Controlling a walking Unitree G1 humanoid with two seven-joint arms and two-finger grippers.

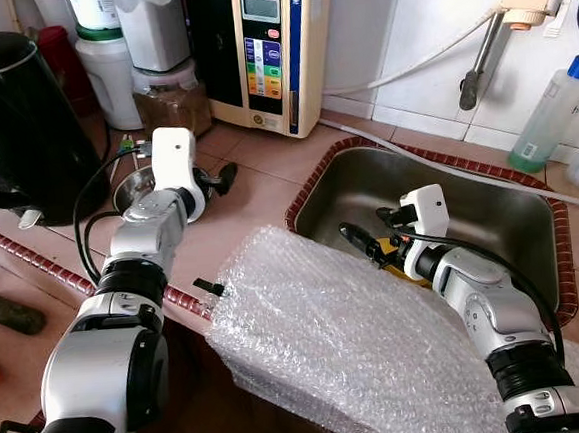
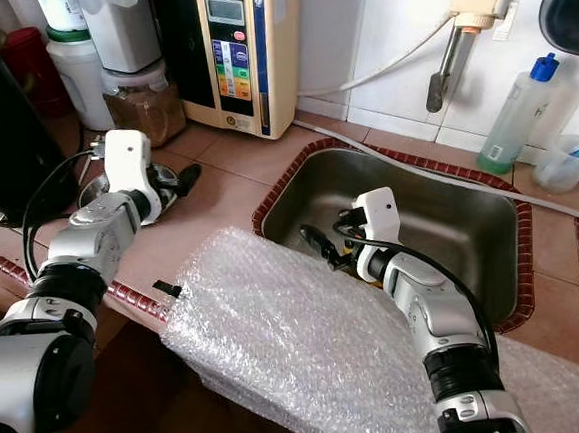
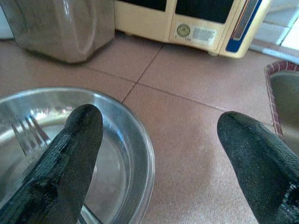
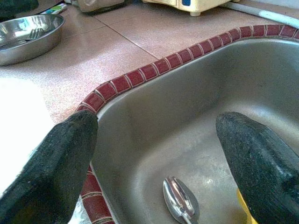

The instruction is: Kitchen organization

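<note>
Both silver arms reach forward, jaws parted.
The left gripper (image 3: 159, 154) extends ahead at the robot's left, its 2 black fingers (image 3: 70, 158) spread wide. The right gripper (image 4: 154, 158) angles downward, fingers equally apart, holding nothing.

Bright daylight from the left; glare whitens the clear bubble wrap sheet (image 4: 18, 126); black fingertips (image 3: 70, 163) close up look soft, unfocused
</note>
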